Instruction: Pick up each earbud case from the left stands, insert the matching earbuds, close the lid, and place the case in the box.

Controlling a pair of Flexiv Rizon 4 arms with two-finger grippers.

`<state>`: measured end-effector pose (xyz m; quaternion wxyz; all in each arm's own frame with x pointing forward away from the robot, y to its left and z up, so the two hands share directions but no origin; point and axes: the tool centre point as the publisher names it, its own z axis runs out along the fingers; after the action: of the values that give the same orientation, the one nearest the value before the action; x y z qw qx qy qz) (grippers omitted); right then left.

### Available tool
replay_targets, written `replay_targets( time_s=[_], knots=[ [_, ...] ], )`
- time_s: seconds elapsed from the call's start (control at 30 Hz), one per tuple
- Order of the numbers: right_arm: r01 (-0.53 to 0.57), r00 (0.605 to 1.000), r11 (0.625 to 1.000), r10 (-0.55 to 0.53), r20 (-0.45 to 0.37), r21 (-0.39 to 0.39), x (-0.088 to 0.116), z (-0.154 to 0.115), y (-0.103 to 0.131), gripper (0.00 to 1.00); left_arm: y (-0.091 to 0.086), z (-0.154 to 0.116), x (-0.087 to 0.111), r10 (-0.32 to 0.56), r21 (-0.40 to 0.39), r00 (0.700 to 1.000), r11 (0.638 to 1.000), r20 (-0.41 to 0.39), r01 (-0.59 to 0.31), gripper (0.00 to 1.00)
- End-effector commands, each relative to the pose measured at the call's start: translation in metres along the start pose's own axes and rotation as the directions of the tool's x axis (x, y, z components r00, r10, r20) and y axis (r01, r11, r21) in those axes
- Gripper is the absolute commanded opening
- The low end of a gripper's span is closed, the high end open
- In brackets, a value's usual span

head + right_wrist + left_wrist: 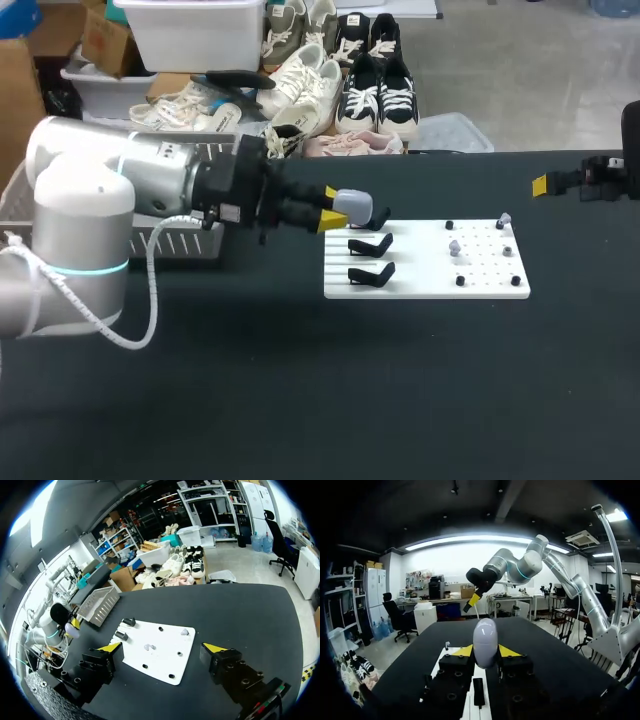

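My left gripper [335,213] is shut on a pale grey earbud case [357,205], held just above the far left corner of the white board [425,285]. From the left wrist the case [485,642] stands upright between the yellow tips. Three empty black stands [370,245] sit on the board's left part. Small pale earbuds [504,218] rest among black pegs on its right part. My right gripper [548,185] hovers open at the table's far right edge. In its own view the right gripper [164,650] stands wide over the board [165,662], holding nothing.
A white wire basket [190,240] sits at the table's left behind my left arm, also seen as the basket [97,605] in the right wrist view. Dark tabletop [330,390] spreads in front of the board.
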<state>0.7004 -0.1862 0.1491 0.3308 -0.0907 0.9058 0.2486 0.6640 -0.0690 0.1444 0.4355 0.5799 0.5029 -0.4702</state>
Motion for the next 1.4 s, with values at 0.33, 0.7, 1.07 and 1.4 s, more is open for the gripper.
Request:
replay_targets(
  time_s=[0.33,0.7,1.07,1.4],
  knots=[
    [0.0,1.0,1.0,0.0,-0.002,-0.002,-0.001,0.0,-0.001,1.0,-0.014,-0.004,-0.003,0.001,-0.123,1.0,0.992,0.003,-0.001,0.0],
    [0.0,1.0,1.0,0.0,-0.002,-0.002,-0.001,0.0,-0.001,1.0,-0.014,-0.004,-0.003,0.001,-0.123,1.0,0.992,0.003,-0.001,0.0],
    [0.0,1.0,1.0,0.0,-0.002,-0.002,-0.001,0.0,-0.001,1.0,-0.026,-0.002,-0.005,0.004,-0.111,0.996,0.994,0.092,0.006,0.0],
    [-0.009,1.0,0.999,0.009,-0.005,-0.034,0.001,-0.001,0.001,1.0,-0.023,0.019,-0.003,0.037,-0.085,0.992,0.996,0.117,-0.028,0.0]
  ],
)
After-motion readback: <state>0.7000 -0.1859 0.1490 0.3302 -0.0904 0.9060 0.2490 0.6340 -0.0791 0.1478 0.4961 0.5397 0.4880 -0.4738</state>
